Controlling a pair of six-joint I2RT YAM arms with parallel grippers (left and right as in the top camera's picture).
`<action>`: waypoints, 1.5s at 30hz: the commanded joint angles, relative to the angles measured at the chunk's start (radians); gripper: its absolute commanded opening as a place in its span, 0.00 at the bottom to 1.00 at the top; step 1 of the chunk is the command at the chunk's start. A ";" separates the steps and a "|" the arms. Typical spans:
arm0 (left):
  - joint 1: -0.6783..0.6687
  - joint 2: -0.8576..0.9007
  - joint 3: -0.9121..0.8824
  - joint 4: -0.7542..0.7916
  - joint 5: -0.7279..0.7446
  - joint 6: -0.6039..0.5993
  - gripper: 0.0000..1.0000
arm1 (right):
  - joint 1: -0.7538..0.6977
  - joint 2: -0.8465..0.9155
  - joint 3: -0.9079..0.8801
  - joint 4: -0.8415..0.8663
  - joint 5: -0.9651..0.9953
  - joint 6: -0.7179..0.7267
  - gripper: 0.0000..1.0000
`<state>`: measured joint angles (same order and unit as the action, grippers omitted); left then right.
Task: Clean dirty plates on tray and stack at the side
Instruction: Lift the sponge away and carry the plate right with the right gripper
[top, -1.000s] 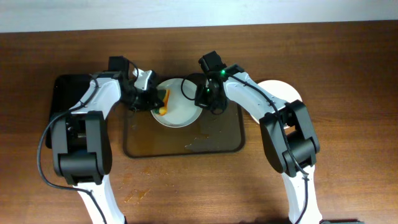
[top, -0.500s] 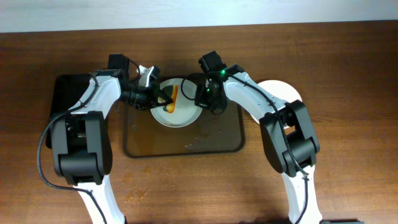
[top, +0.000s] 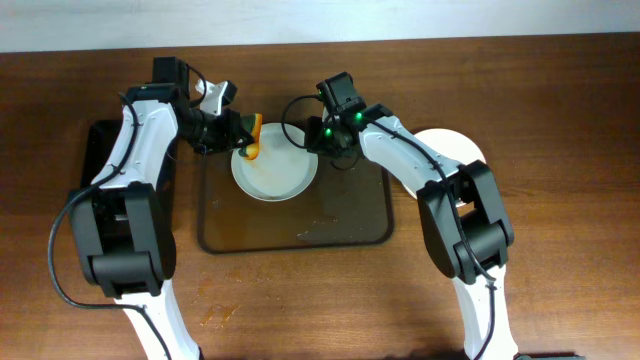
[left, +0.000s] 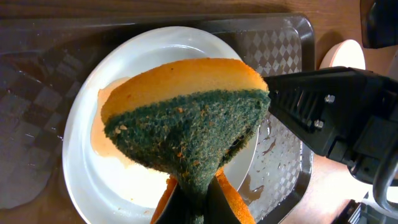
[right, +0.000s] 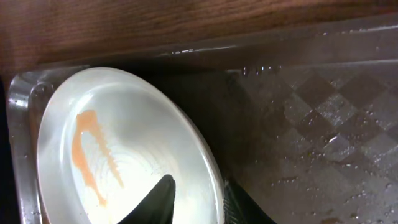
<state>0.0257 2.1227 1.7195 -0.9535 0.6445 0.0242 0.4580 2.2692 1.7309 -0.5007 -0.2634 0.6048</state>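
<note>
A white plate (top: 276, 172) lies at the back of the dark tray (top: 300, 232). An orange sauce streak (right: 87, 155) runs across it. My right gripper (top: 318, 141) is closing on the plate's right rim, one finger inside and one outside (right: 199, 202). My left gripper (top: 236, 134) is shut on an orange and green sponge (top: 254, 139), held at the plate's far-left edge. In the left wrist view the sponge (left: 186, 124) hangs over the plate (left: 87, 180), green side facing the camera. Another white plate (top: 455, 148) sits on the table right of the tray, partly hidden by my right arm.
A smaller black tray (top: 100, 150) lies left of the dark tray, under my left arm. The dark tray's floor is wet with droplets (right: 323, 124) and crumbs (top: 310, 234). A sauce smear marks the table (top: 222, 314) in front of the tray.
My left gripper has lifted the sponge off the plate's middle and drawn it back to the far-left rim. The right gripper has opened and shifted slightly towards the back.
</note>
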 joint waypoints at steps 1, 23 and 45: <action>0.003 -0.006 0.024 -0.002 -0.037 -0.010 0.00 | 0.022 0.082 0.004 -0.011 -0.059 -0.003 0.27; 0.034 -0.006 0.023 0.011 -0.111 -0.010 0.00 | 0.293 -0.285 0.015 -0.405 1.331 -0.139 0.04; 0.034 -0.006 0.023 0.010 -0.111 -0.009 0.00 | 0.425 -0.310 0.015 -0.447 1.779 -0.124 0.04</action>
<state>0.0547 2.1227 1.7199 -0.9432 0.5331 0.0212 0.8787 1.9926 1.7374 -0.9436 1.4429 0.4614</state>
